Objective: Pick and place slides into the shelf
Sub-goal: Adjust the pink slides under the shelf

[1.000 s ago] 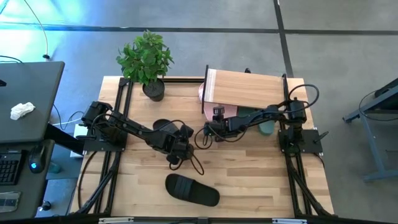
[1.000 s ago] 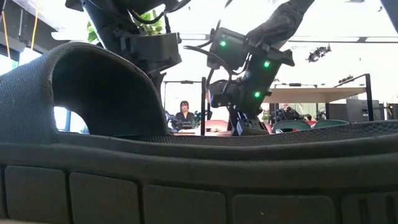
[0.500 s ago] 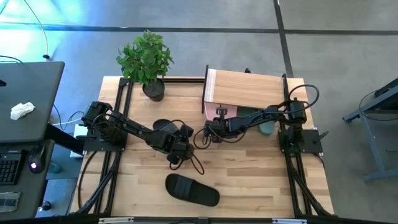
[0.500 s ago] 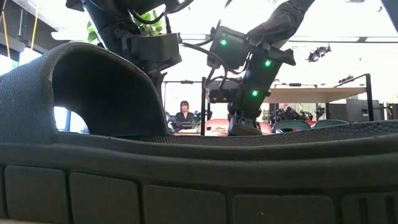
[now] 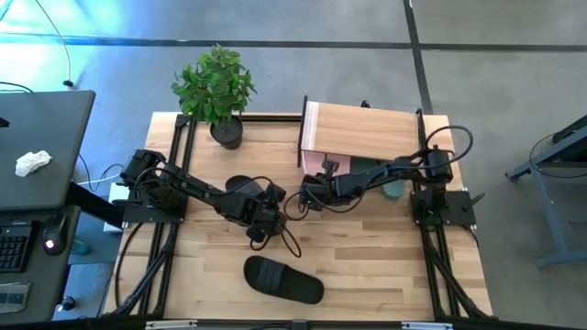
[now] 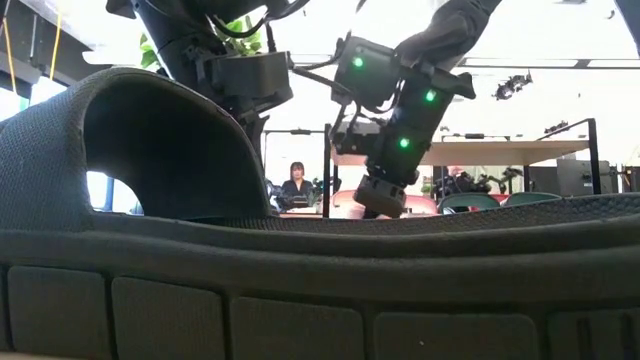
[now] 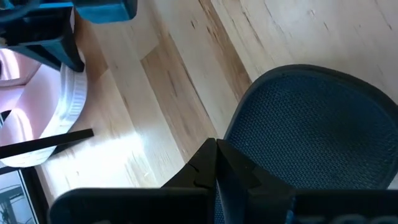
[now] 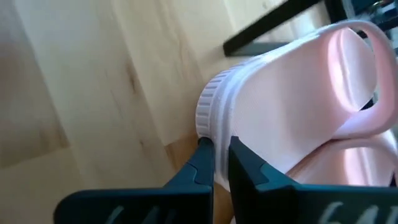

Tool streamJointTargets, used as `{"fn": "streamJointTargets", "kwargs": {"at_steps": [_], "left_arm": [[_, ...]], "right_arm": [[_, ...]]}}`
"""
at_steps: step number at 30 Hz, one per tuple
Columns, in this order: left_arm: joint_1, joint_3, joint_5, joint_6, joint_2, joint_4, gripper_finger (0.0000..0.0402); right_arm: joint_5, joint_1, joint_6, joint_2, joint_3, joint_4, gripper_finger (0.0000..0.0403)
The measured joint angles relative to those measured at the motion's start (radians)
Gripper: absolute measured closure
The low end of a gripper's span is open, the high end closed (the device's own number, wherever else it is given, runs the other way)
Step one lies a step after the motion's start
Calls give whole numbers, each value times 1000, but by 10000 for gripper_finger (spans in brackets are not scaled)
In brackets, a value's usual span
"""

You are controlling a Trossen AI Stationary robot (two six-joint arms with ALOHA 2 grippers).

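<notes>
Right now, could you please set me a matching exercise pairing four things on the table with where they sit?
Things:
1. potted plant
2. shelf
3. pink slide
4. black slide lying free

Places:
A. tucked under the shelf's left end
B. far left corner of the table
C. near edge, about the middle
D. far right part of the table

Pairs: 1-B, 2-D, 3-A, 4-C

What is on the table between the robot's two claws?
In the high view, only loose black cables and bare wooden table lie between the left gripper and the right gripper, which sits at the shelf.
</notes>
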Motion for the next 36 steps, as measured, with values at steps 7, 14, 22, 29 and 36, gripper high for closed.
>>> {"fn": "streamJointTargets", "kwargs": {"at_steps": [7,14,22,29,36], "left_arm": [[0,0,0,1,1,12,401],[0,0,1,-3,1,13,401],[0,0,4,-18,1,14,401],[0,0,4,-18,1,16,401],[0,0,4,-18,1,16,401]], "right_arm": [[-45,4,55,0,47,-91,403],[-87,-18,51,0,48,-109,403],[-105,-53,46,0,48,-116,403],[-144,-60,24,0,48,-112,377],[-190,-60,-5,0,48,-97,314]]}}
